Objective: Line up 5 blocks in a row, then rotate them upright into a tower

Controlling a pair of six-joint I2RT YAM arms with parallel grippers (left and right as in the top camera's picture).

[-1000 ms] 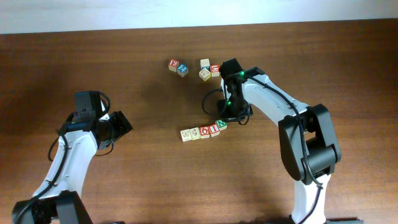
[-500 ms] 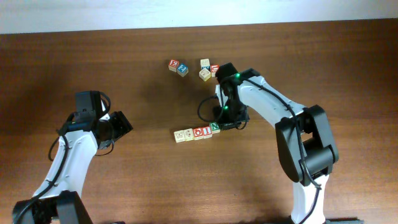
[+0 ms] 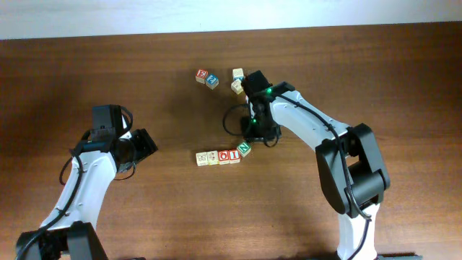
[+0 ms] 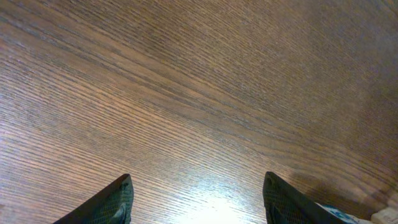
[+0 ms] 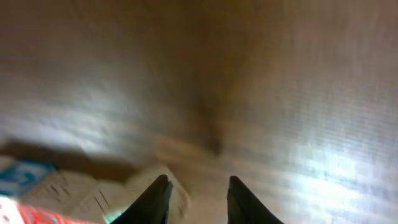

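Table, mid-span: the blocks lie in a short line about halfway between the far and near edges. Four sit side against side. The two toward the left edge are tan-faced, and the next two have red-framed letters. The fifth, the N block, shows a green letter. It sits at the end toward the right edge, skewed corner-on to the line, and seems to touch its neighbour.

Right gripper: low over the wood just far-side of the N block. My wrist view is blurred, but the fingers stand slightly apart with bare table between them, pinching nothing.

Left gripper: well apart, toward the left edge. Fingers spread wide over bare wood, empty.

Nearer the far edge: a red-faced cube touches a blue-faced cube. A pale cube and another cube sit beside the right arm.
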